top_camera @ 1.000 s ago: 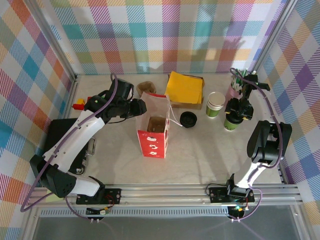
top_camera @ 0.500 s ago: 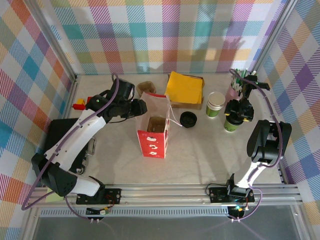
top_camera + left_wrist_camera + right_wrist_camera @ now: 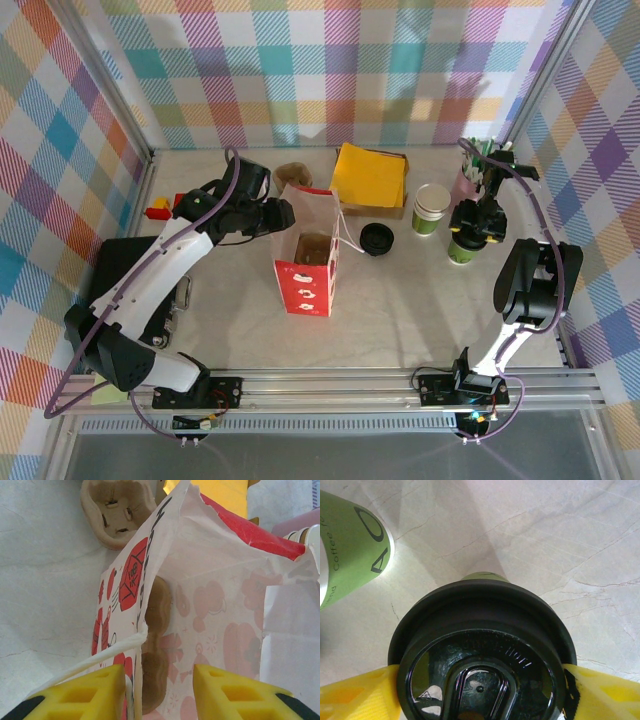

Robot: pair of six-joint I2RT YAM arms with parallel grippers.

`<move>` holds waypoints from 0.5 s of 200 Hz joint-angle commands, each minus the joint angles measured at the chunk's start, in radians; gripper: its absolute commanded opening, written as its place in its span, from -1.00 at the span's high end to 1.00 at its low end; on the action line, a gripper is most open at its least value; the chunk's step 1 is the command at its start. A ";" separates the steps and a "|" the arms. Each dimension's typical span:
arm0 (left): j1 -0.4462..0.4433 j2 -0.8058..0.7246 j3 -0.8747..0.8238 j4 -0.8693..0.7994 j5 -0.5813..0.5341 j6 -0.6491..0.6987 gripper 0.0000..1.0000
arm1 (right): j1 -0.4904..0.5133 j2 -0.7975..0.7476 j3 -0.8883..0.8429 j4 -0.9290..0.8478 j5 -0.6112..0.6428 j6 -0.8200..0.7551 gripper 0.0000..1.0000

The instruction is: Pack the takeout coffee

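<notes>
The right pincer (image 3: 480,692) is open around the coffee cup's black lid (image 3: 480,630), one finger on each side, likely ready to grip it. The left pincer (image 3: 160,690), jaws apart, straddles one wall of the paper bag (image 3: 220,605), apparently steadying its mouth for the cup.

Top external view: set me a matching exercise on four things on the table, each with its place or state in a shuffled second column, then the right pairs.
Things:
1. lidded green cup
2. open green cup
3. loose black lid
4. paper bag

Places or states:
A. lies flat on the table between the bag and the unlidded cup
B. stands open, one wall between the left fingers
C. lid between the right fingers
D. stands uncovered, cream inside showing

Pairs: 1-C; 2-D; 3-A; 4-B
</notes>
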 commanded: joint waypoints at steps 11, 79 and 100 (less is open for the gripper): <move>0.002 0.005 -0.009 0.015 0.014 0.015 0.20 | -0.007 0.010 -0.046 0.019 0.002 0.004 -0.51; 0.002 0.007 -0.005 0.020 0.021 0.011 0.20 | 0.009 -0.041 -0.050 -0.013 0.023 0.005 -0.40; 0.002 0.007 0.000 0.020 0.023 0.011 0.20 | 0.016 -0.069 -0.046 -0.032 0.031 0.006 -0.38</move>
